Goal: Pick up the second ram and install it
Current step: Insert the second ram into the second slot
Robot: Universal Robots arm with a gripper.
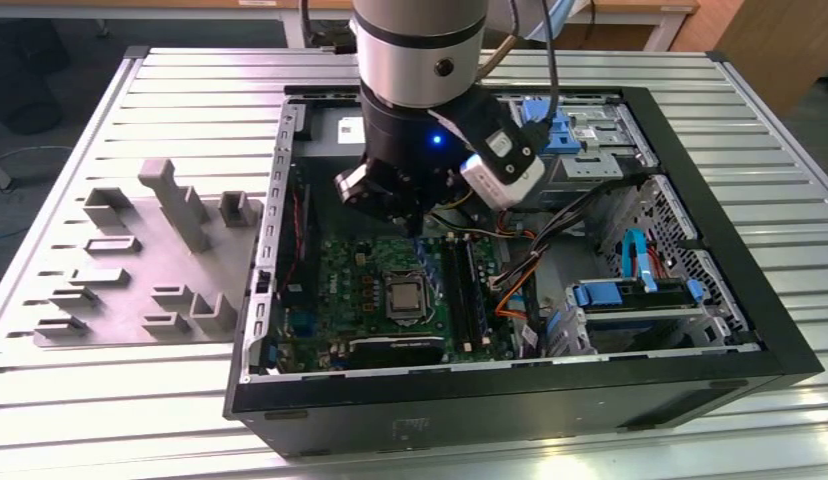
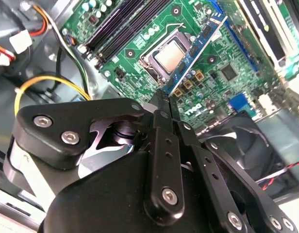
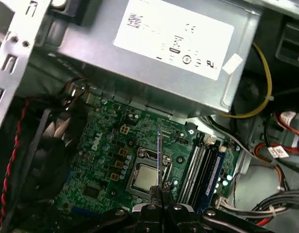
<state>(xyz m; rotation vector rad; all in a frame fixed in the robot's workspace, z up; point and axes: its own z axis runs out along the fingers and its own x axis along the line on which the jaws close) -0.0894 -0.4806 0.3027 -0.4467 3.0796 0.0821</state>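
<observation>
In the exterior view the gripper (image 1: 403, 222) hangs low inside the open computer case (image 1: 681, 380), over the motherboard (image 1: 354, 280), with a loose cable bundle (image 1: 514, 290) just beside the memory slots (image 1: 468, 290) and grey fixture blocks (image 1: 174, 210) well apart on the table. In the second wrist view the jaws are clamped on one end of the second ram (image 2: 195, 51), which juts out above the processor socket (image 2: 171, 56), clear of the board. It looks light, stiff and thin, likely brittle at the chips and contact edge, so the flat faces near an end seem the safe hold. In the first wrist view it shows edge-on, between the socket and the slots, the power supply (image 3: 174, 43) looming close.
</observation>
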